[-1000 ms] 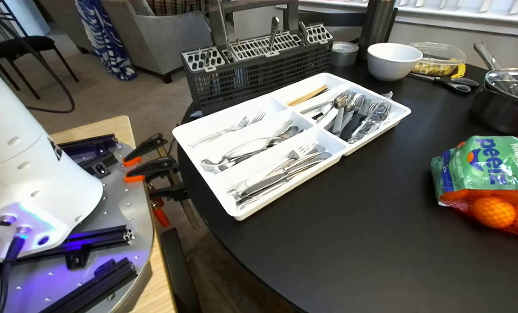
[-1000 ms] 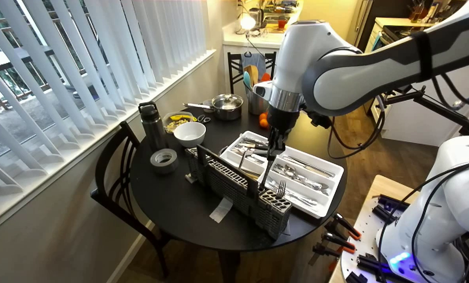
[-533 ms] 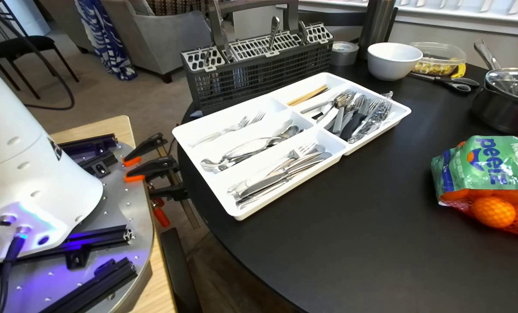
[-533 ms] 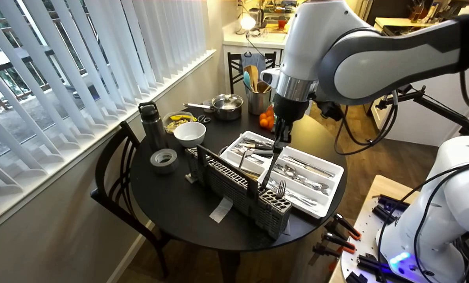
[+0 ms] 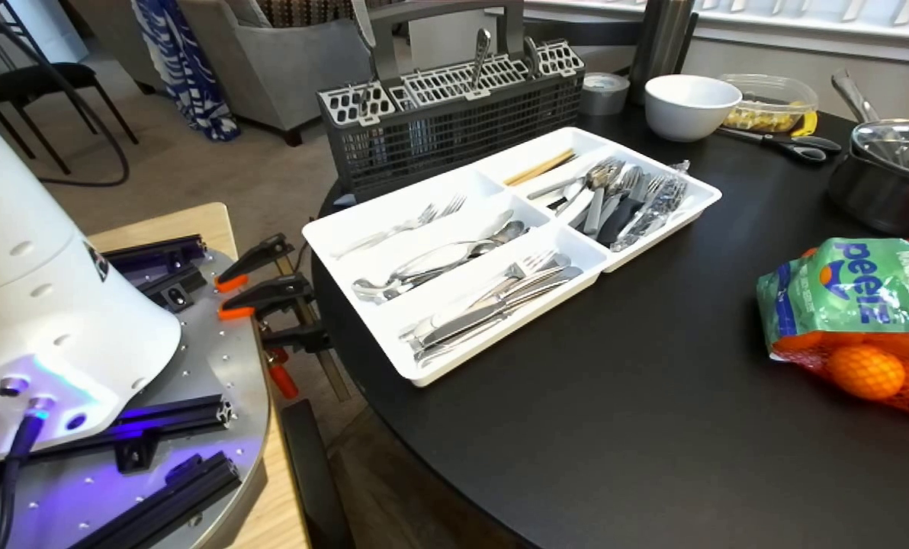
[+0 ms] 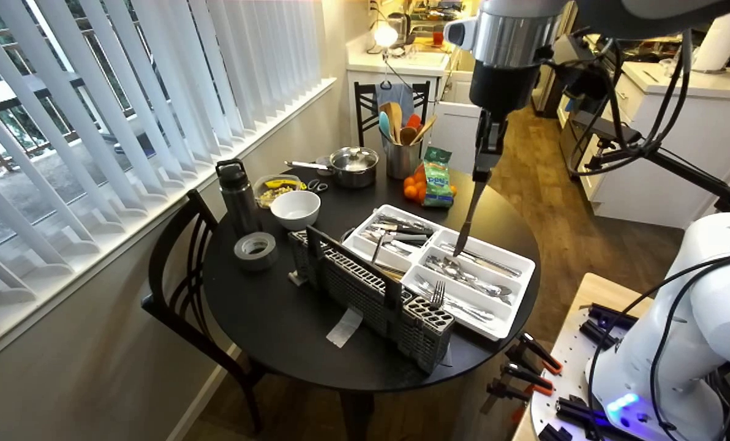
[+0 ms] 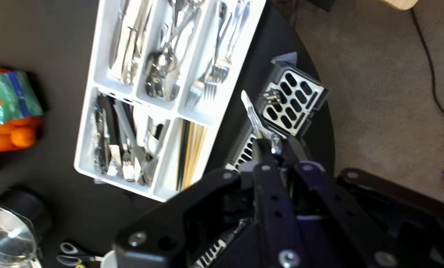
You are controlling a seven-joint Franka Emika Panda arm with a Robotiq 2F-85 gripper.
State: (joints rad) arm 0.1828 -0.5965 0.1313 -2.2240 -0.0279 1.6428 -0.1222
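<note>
The gripper (image 6: 484, 169) is clamped narrow on one table knife (image 6: 470, 215), which hangs blade down, slightly tilted, higher than the white tray (image 6: 514, 302). The tray has five compartments, with knives (image 5: 466, 321), spoons (image 7: 166, 61), forks (image 7: 218, 73), chopsticks (image 7: 193, 149) and mixed cutlery (image 5: 619, 219). One grey cutlery basket (image 5: 470, 133) stands just beside the tray's long side, a fork (image 6: 438, 294) upright in it. Both rest on a round black table (image 5: 653, 427). Around the tray there are one white bowl (image 5: 687, 118), one tape roll (image 5: 604, 99), one bottle (image 6: 239, 196), one lidded saucepan (image 6: 356, 176), one pair of scissors (image 5: 781, 142), one steel utensil holder (image 6: 403, 162) and one bag of mandarins (image 5: 859, 305). Farther from the tray, in an exterior view, are two black chairs (image 6: 196, 340), window blinds (image 6: 291, 55) and a kitchen counter (image 6: 365, 63); a grey armchair (image 5: 302, 69) stands on carpet (image 5: 165, 175) past the tray's basket side.
</note>
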